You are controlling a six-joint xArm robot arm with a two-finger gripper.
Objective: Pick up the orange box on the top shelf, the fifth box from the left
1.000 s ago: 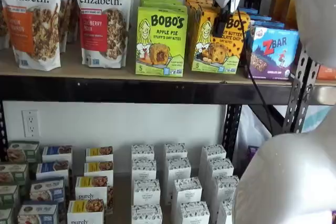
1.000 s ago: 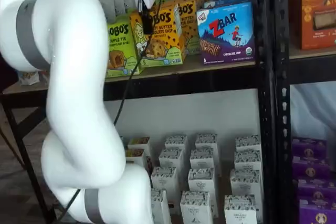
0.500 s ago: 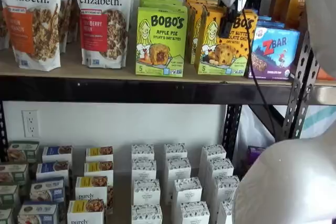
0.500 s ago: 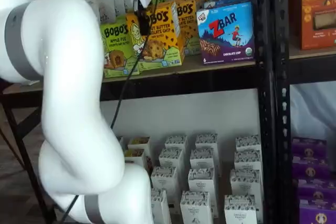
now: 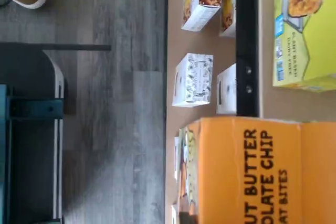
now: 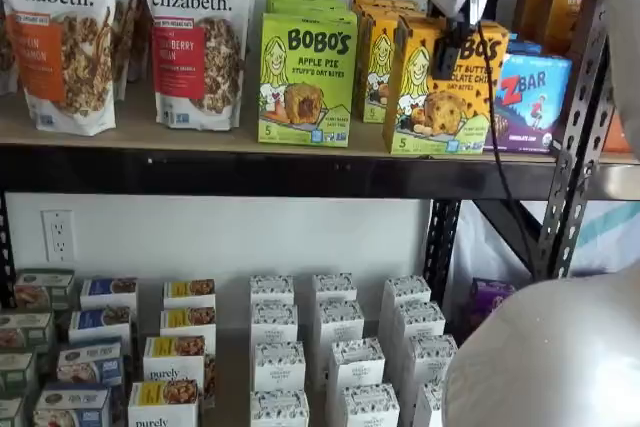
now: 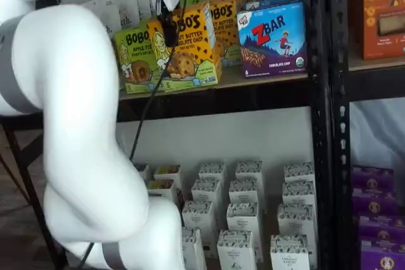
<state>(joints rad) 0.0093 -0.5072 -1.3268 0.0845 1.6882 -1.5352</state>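
The orange box (image 6: pixel 436 87) hangs upright from my gripper just in front of the top shelf (image 6: pixel 150 132), out ahead of the cartons beside it. It also shows in a shelf view (image 7: pixel 188 45) and fills part of the wrist view (image 5: pixel 257 171). My gripper (image 6: pixel 450 59) comes down from above with a black finger on the box's front face. It is shut on the box's upper part in both shelf views (image 7: pixel 170 35). The other finger is hidden behind the box.
A lime-green Bobo's carton (image 6: pixel 306 77) stands just left of the orange box and a blue ZBar box (image 6: pixel 530 97) just right. More orange cartons (image 6: pixel 375 47) stand behind. Granola bags (image 6: pixel 195 37) are further left. Small white cartons (image 6: pixel 340 347) fill the lower shelf. A black upright (image 6: pixel 570 177) is at the right.
The gripper has drawn the orange box forward, out of its row past the shelf's front edge. The box now hangs ahead of the green and blue boxes.
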